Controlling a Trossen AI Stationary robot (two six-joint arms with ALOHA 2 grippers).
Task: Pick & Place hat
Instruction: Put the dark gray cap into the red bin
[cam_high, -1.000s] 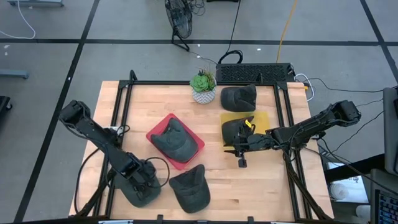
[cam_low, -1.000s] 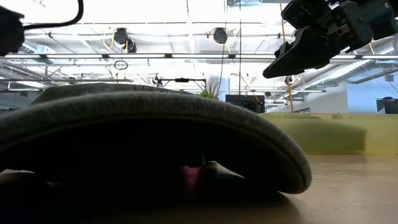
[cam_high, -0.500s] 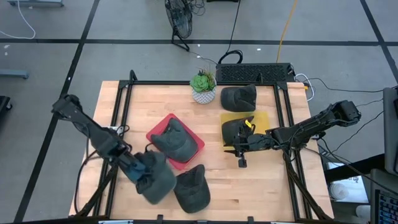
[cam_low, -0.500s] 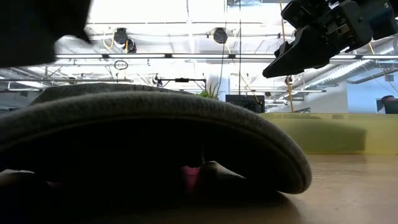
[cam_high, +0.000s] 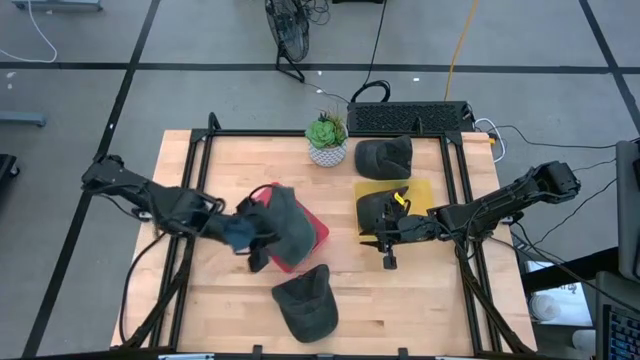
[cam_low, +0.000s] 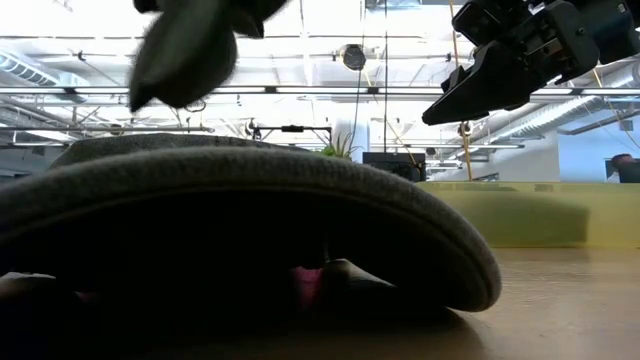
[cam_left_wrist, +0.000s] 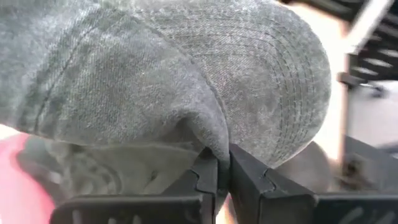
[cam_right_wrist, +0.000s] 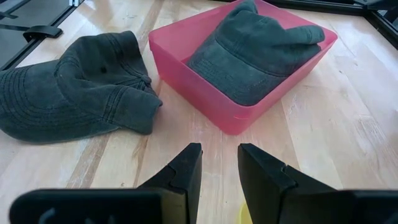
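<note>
Slippage is the likeliest fault: the carried hat (cam_left_wrist: 186, 81) is pinched only by a fold of cloth between the closed fingers of the left gripper (cam_left_wrist: 222, 169), so it could be dropped short of the red bin (cam_high: 316, 233), or be snagged on the bin's wall and on the hat already in the bin (cam_right_wrist: 255, 53). It is held hanging over that bin near the table's middle, beyond the loose hat (cam_high: 305, 303) at the near edge. Farther right, the right gripper (cam_right_wrist: 217, 163) is held idle with fingers apart by the yellow tray (cam_high: 420, 190).

L tool (cam_left_wrist: 222, 171) clamped, R tool (cam_right_wrist: 217, 163) apart
</note>
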